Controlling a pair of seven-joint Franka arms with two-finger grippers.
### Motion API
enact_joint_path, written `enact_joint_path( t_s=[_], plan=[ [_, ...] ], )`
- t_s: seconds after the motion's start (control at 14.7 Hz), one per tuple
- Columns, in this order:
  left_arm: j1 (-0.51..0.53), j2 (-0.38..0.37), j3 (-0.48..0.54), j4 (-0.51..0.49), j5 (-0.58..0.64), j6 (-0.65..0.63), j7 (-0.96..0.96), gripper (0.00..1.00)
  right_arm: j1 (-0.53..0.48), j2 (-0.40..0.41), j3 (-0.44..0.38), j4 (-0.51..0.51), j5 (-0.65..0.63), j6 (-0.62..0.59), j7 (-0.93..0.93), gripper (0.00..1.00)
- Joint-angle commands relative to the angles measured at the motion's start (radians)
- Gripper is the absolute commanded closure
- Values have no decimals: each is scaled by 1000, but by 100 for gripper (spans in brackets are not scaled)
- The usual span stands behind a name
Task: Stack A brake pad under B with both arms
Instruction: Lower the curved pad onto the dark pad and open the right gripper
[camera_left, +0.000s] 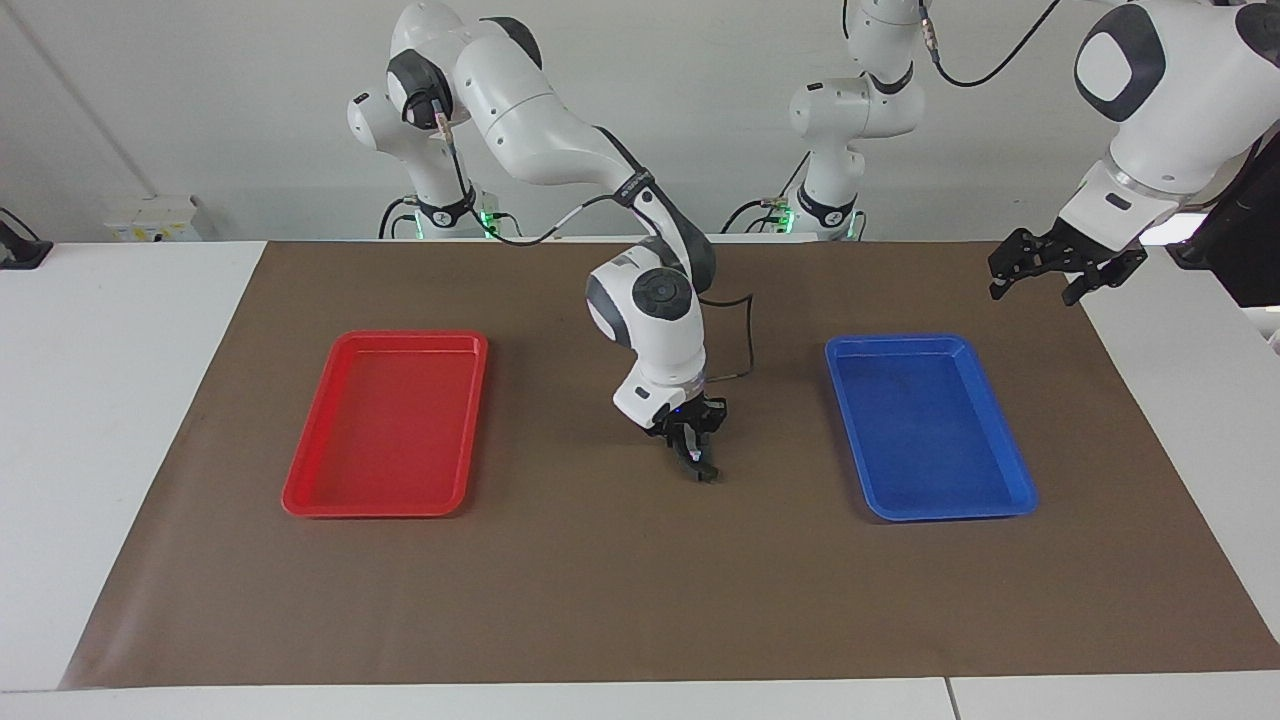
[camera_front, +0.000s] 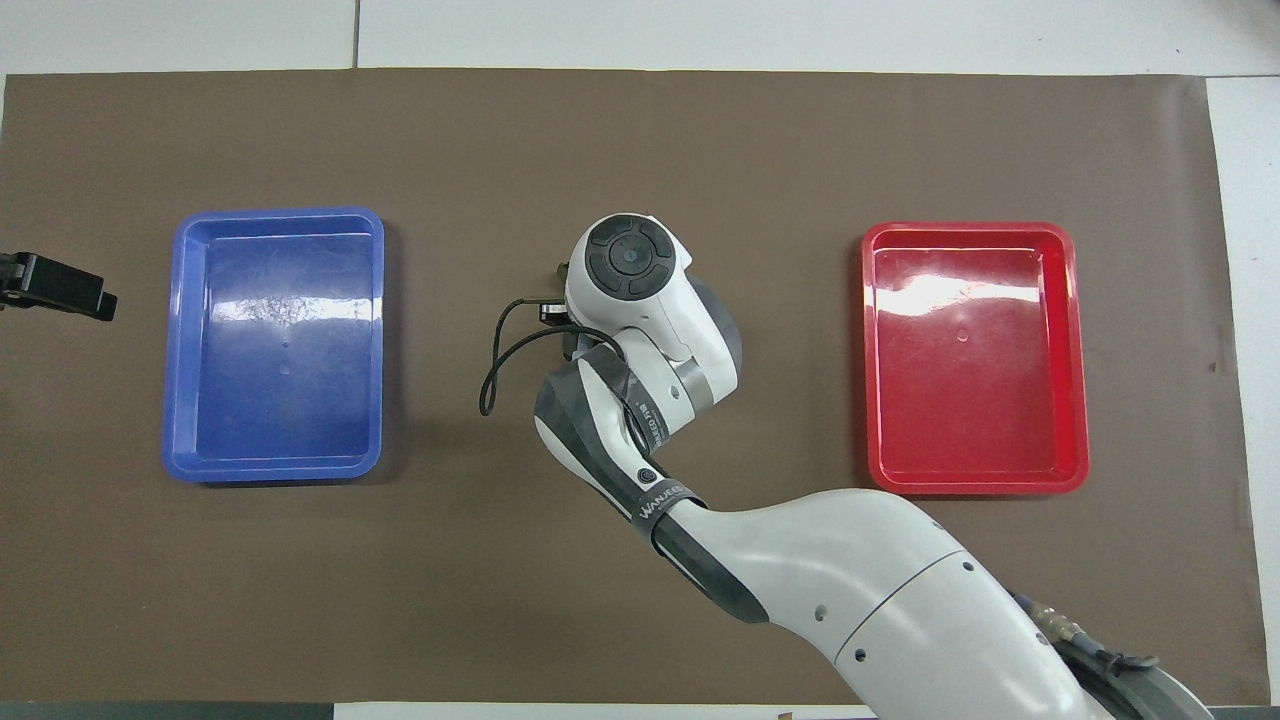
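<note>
My right gripper (camera_left: 694, 452) points straight down at the middle of the brown mat, between the two trays. Its tips are at a small dark piece (camera_left: 707, 472) that lies on the mat. Only a little of that piece shows, so I cannot tell whether it is the A brake pad, B, or both. In the overhead view the right arm's wrist (camera_front: 630, 260) covers the gripper and the piece. My left gripper (camera_left: 1040, 285) is open and empty, raised at the left arm's end of the table beside the blue tray; it also shows in the overhead view (camera_front: 55, 285).
A red tray (camera_left: 388, 425) lies toward the right arm's end of the mat and a blue tray (camera_left: 930, 425) toward the left arm's end; nothing is in either. A black cable (camera_left: 740, 340) loops off the right wrist.
</note>
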Motion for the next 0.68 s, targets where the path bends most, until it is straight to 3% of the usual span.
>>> enact_joint_path(
  t_s=[0.0, 0.07, 0.14, 0.41, 0.61],
  plan=[
    [-3, -47, -1, -8, 19, -55, -6, 1, -1, 18, 0, 38, 5, -6, 17, 96],
    [-5, -56, -1, -8, 19, -73, -9, 1, 0, 17, 0, 38, 2, -6, 18, 58],
    [-6, -61, -1, -8, 19, -85, -9, 1, 2, 14, -2, 38, 1, -6, 20, 1],
    [-11, -82, -4, -17, 19, -116, -7, 1, -23, -58, -8, 26, -4, -55, 21, 1],
    [-9, -96, -2, -45, 21, -101, -6, 1, -79, -176, -14, -43, -50, -115, 18, 1]
  ],
)
